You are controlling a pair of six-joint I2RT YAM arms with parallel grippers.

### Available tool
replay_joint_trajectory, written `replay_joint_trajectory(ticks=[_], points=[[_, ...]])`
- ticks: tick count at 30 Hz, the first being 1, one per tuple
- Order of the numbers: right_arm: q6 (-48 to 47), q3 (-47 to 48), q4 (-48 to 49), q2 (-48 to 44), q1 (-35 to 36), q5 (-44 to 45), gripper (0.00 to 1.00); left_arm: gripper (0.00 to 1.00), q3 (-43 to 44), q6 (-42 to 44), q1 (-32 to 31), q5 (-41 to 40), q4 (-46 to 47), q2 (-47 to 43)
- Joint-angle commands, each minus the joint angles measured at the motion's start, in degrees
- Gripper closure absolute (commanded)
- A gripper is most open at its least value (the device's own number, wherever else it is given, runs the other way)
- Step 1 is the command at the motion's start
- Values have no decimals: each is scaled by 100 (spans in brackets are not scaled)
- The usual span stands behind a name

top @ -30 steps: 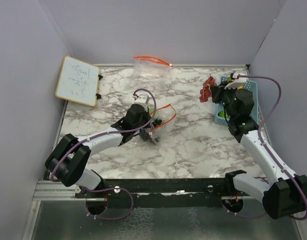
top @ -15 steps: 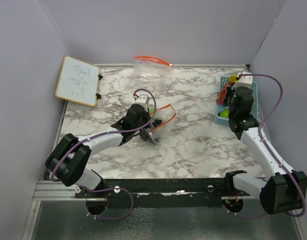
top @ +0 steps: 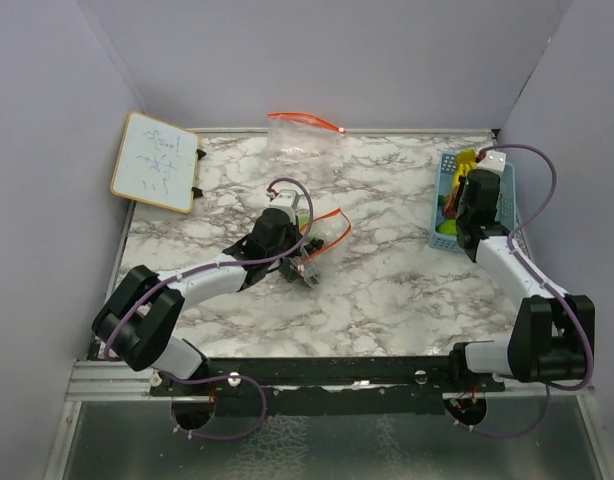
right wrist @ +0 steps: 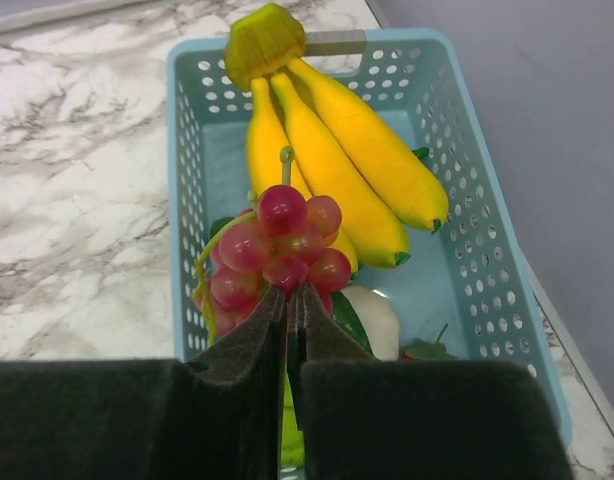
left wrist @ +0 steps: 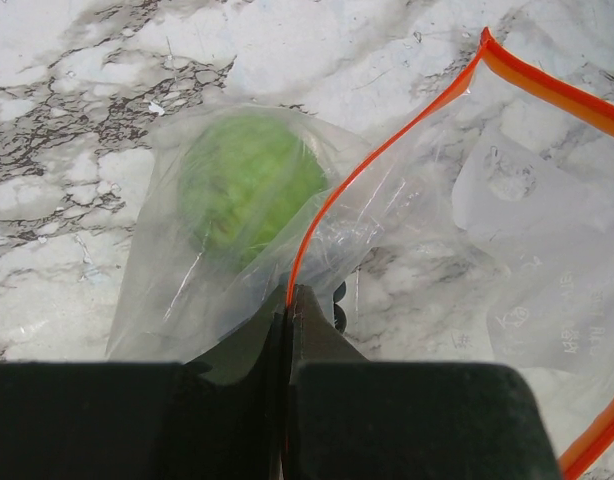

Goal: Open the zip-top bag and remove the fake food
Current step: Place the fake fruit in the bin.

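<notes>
My left gripper [left wrist: 289, 300] is shut on the orange zip rim of the clear zip-top bag [left wrist: 407, 230], which lies on the marble table mid-left [top: 327, 228]. Inside the bag sits a round lime-green fruit [left wrist: 249, 185]. Over the light-blue basket [right wrist: 477, 200] at the right, my right gripper [right wrist: 289, 298] is shut on the dark red grape cluster [right wrist: 277, 250]. A yellow banana bunch [right wrist: 337, 160] lies in the basket beneath, along with a white piece and green leaves. In the top view the right gripper [top: 455, 195] hangs over the basket's left side.
A second clear bag with an orange zip [top: 302, 130] lies at the back wall. A small whiteboard [top: 155, 160] leans at the back left. Walls close in the table on the left, right and back.
My right arm has carried the grape cluster rightwards from beside the basket to over it. The left arm and its bag have not moved.
</notes>
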Motion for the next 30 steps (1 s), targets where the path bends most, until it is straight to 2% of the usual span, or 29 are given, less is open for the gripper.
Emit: replay_joint_trajectory(ticks=[1, 2, 3, 4, 5, 7, 9, 11, 14, 16, 19, 21, 23, 27, 30], points=[[95, 302, 403, 495, -127, -3, 84, 100, 163, 35, 29, 126, 18, 95], [92, 425, 310, 554, -127, -59, 71, 100, 174, 40, 29, 117, -3, 102], [96, 514, 249, 564, -127, -138, 53, 100, 183, 43, 29, 111, -17, 92], [96, 560, 235, 542, -127, -228, 40, 100, 179, 44, 29, 101, -19, 83], [67, 575, 247, 483, -127, -308, 32, 100, 170, 42, 29, 98, -15, 79], [33, 554, 244, 299, -127, -408, 26, 100, 169, 45, 29, 95, -11, 91], [-51, 443, 245, 4, -127, -656, 25, 100, 184, 36, 29, 110, -2, 111], [-1, 289, 279, -354, -119, -1202, 35, 100, 207, 24, 29, 145, 4, 128], [344, 85, 305, -758, -51, -2749, 51, 100, 247, -6, 21, 212, 86, 176], [548, -8, 328, -855, 238, -3410, 64, 100, 345, -20, -3, 238, 111, 245], [645, -77, 381, -802, 1089, -3568, 86, 100, 450, -4, -55, 234, 90, 327], [714, -54, 494, -622, 1687, -3730, 96, 100, 475, -9, -94, 215, 73, 314], [881, -30, 716, -342, 2107, -4022, 99, 100, 479, -15, -125, 184, 49, 256], [1227, 11, 1328, 312, 2734, -4249, 99, 100, 424, -35, -152, 100, -26, 68], [1274, 240, 1283, 881, 3254, -4195, 98, 100, 373, -39, -157, 30, -78, -47]])
